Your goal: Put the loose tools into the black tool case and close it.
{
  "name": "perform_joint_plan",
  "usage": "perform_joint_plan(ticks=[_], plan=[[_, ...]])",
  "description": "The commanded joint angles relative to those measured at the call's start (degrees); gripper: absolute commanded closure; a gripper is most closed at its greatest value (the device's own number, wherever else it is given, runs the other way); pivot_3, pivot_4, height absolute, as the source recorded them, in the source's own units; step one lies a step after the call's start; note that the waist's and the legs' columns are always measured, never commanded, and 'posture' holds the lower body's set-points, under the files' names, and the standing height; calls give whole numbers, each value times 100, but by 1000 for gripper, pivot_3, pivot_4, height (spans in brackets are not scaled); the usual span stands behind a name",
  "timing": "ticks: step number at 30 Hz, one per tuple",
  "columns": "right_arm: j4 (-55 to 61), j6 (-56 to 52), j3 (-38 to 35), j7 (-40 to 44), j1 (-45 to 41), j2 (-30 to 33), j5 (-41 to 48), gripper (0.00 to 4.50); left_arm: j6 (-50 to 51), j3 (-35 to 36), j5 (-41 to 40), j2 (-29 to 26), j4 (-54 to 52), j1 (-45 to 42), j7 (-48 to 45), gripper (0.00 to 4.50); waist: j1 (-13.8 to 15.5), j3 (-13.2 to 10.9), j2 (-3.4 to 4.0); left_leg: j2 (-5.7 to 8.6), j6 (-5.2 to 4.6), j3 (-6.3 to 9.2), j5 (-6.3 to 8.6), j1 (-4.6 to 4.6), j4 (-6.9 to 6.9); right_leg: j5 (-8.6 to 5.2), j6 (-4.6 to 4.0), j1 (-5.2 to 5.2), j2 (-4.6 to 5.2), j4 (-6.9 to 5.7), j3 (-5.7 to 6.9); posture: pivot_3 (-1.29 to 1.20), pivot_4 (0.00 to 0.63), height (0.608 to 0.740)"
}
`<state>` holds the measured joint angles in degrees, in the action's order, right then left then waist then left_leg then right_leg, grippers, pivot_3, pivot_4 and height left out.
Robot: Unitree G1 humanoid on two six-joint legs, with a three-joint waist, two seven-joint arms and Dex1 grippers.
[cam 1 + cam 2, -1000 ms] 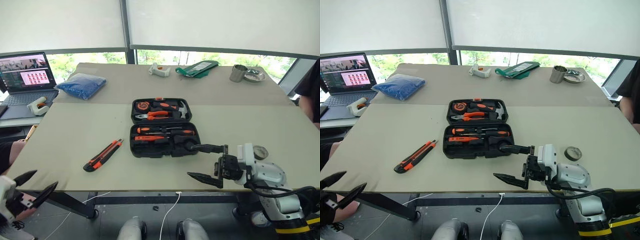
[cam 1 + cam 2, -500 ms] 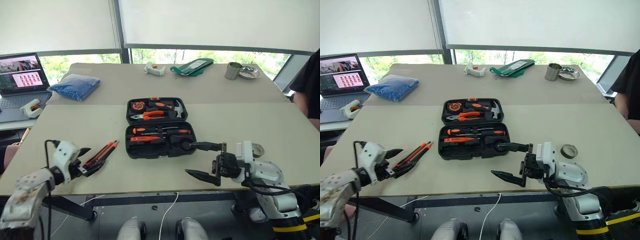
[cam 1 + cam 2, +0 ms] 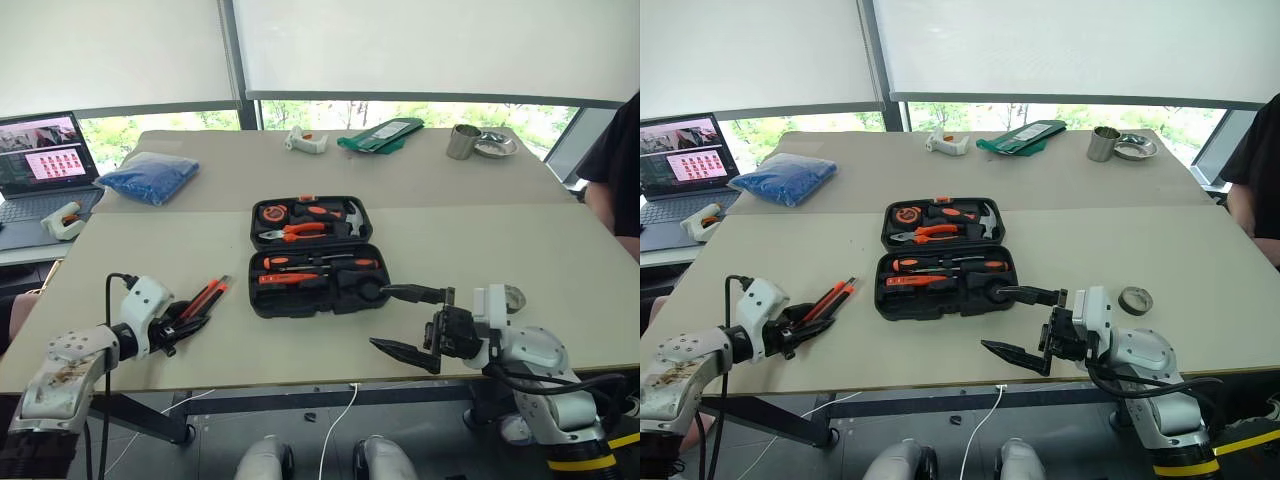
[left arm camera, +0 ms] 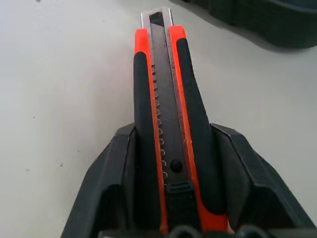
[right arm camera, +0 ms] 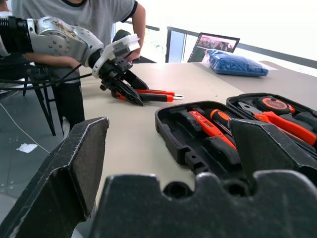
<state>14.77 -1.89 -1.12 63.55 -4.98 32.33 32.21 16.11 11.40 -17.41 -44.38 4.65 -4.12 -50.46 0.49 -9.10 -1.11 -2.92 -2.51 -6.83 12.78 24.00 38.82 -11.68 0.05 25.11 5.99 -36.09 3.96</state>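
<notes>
The black-and-orange utility knife [image 3: 205,297] lies on the table left of the open black tool case [image 3: 256,300]. My left gripper [image 3: 186,318] is shut on the knife's rear end; in the left wrist view both fingers [image 4: 119,168] press the sides of the knife [image 4: 166,94]. The case holds orange-handled tools in both halves. My right gripper [image 3: 381,317] hovers open at the case's front right corner, holding nothing. A small tape roll [image 3: 1135,299] lies on the table right of it.
At the far left sit a blue bag [image 3: 148,172], a laptop [image 3: 38,160] and a white gun-shaped item [image 3: 60,215]. Along the back are another white item [image 3: 303,141], a green pouch [image 3: 380,133] and a metal cup [image 3: 462,142]. A person [image 3: 615,150] stands at the right edge.
My left arm swung in from the lower left to the knife and its fingers closed onto the knife's end. The right gripper stayed put; the view shifted slightly.
</notes>
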Motion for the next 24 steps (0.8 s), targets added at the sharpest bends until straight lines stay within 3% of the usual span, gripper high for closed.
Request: perform_joint_plan(ticks=[1,5,10,12,18,24], plan=[[138,24,-190,15,-46,94,56,0,-734,301,-281,-114,164,-301,-582,2740,9,-1,-2,0,0,0,0,1,0,-3,-5,1,0,0,0,0,150,740],[76,-7,-351,0,-115,220,95,0,-821,9,-584,-183,-166,-1020,-1313,2740,87,-6,-11,7,0,5,-1,27,11,-4,-11,8,5,5,7,0,150,740],[-7,-47,-655,-39,-100,440,123,0,-407,-1403,46,-203,-478,-2146,-1959,2740,153,-7,-13,22,-23,-5,2,32,16,24,37,-5,11,25,-1,0,150,740],[8,-60,-752,-67,-58,493,126,0,-447,-1922,420,87,-339,-2678,-1899,2740,161,-8,-13,28,-66,-7,-20,32,17,23,46,-6,9,25,-6,0,150,740],[175,-85,-1019,-96,343,640,115,0,-642,-2991,1300,955,552,-3751,-1789,2740,161,-14,-24,35,-77,-5,-27,39,18,26,54,-5,-11,25,-8,0,150,740],[307,-73,-1150,-219,593,667,89,0,-1160,-3364,1816,1318,1292,-4176,-1788,2740,92,-16,-27,23,-76,-1,-28,36,18,26,54,0,-29,23,-20,0,150,740]])
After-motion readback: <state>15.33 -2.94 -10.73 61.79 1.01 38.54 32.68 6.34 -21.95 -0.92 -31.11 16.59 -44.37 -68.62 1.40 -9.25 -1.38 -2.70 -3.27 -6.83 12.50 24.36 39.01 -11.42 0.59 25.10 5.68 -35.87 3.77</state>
